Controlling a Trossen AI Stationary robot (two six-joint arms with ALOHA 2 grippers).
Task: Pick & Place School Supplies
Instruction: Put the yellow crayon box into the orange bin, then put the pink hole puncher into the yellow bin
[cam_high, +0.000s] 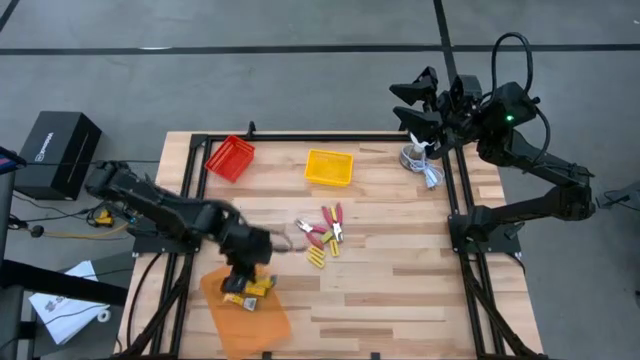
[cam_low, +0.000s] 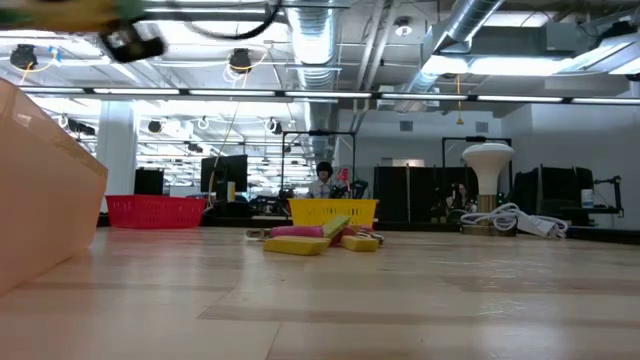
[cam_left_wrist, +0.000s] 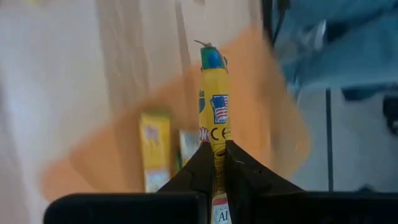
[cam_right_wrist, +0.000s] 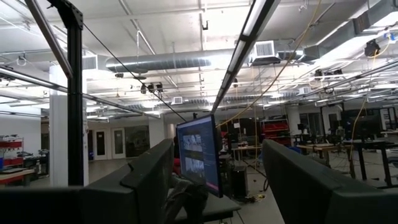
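1. The left hand (cam_left_wrist: 214, 163) hangs over the orange tray (cam_high: 262, 322) at the near left corner of the tabletop (cam_high: 400, 250); its fingers are clenched on a thin yellow stick (cam_left_wrist: 214, 106) with a blue tip, which points out past them.
2. To do the drop well, I judge the hand should come low over the tray's bare part, clear of the packs (cam_left_wrist: 155, 149) lying there, and open only once the stick is inside the rim; a drop from height could let it bounce out.
3. Count in the tray: at least two yellow packs show in the left wrist view; the high view blurs them into one yellow cluster, so an exact number is uncertain.
4. Farther out, mid-tabletop, lies the pile (cam_high: 322, 236) not yet moved: two pink-handled tools and roughly four yellow pieces; the low view shows them overlapping.
5. Trays: three in all, the orange one near, then the red tray (cam_high: 231, 158) and yellow tray (cam_high: 329, 167) along the far edge.
6. The right hand (cam_high: 420, 100) waits raised beyond the far right corner, fingers spread and gripping nothing.
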